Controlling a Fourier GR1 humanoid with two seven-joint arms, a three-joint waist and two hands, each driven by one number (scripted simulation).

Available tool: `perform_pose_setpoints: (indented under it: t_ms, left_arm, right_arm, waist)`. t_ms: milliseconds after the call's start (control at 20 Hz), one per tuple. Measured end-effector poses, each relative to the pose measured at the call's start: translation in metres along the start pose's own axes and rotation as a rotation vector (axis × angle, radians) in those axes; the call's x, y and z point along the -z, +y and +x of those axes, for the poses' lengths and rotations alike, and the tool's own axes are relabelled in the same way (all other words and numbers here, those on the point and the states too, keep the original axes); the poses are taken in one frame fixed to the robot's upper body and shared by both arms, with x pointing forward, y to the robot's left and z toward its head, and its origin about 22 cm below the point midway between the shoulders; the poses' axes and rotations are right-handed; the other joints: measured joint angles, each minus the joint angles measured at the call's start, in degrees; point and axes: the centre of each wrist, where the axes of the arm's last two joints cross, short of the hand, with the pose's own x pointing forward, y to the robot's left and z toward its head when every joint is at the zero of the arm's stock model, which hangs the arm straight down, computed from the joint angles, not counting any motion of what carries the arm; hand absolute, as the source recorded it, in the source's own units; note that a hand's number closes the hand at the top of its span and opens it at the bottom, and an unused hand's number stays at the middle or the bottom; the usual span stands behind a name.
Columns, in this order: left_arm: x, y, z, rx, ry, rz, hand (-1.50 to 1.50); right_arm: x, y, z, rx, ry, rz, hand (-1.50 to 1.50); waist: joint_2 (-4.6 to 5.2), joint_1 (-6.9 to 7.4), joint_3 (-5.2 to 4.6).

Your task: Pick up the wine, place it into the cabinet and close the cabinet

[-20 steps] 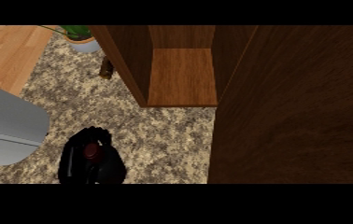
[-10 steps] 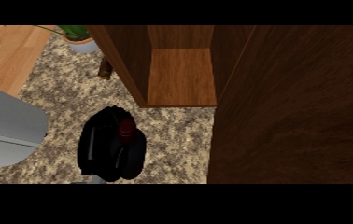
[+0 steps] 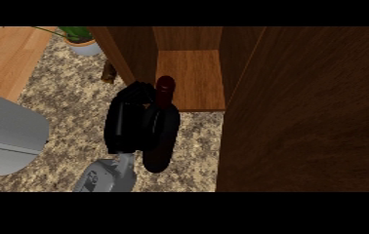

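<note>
At frame centre, the black left hand (image 3: pixel 128 123) is curled around the dark wine bottle with a red cap (image 3: pixel 161 130), its neck reaching the open wooden cabinet's shelf (image 3: pixel 194 77) above the speckled granite surface (image 3: pixel 65 106).

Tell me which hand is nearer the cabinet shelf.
Left. The left hand, curled round the wine bottle, is just in front of the cabinet shelf, the bottle's top over its front edge. The right hand is out of view.

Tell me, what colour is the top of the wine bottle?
Dark red: the wine bottle has a dark red top, seen in the head view.
</note>
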Motion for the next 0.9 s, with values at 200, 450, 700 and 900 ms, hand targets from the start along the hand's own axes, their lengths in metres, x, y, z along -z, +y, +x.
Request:
perform_pose_setpoints:
  t_ms: [200,450,700,900]
  left_arm:
    - [0.009,-0.014,-0.006,0.034,0.019,0.024,1.5]
    - [0.024,-0.022,-0.023,0.084,0.037,0.05,1.5]
    - [0.03,-0.022,-0.049,0.127,0.059,0.068,1.5]
    - [0.034,-0.018,-0.066,0.139,0.084,0.085,1.5]
  right_arm:
    - [-0.003,0.0,-0.002,0.004,0.005,-0.002,-1.5]
    - [-0.002,0.0,-0.001,0.005,0.002,0.005,-1.5]
    - [-0.003,-0.003,-0.003,-0.009,-0.001,0.006,-1.5]
    - [-0.004,-0.002,-0.004,0.004,0.005,0.014,-1.5]
  waist:
    - [-0.01,-0.2,0.01]
    - [0.09,-0.3,-0.02]
    - [0.22,-0.67,-0.03]
    - [0.24,-0.71,-0.04]
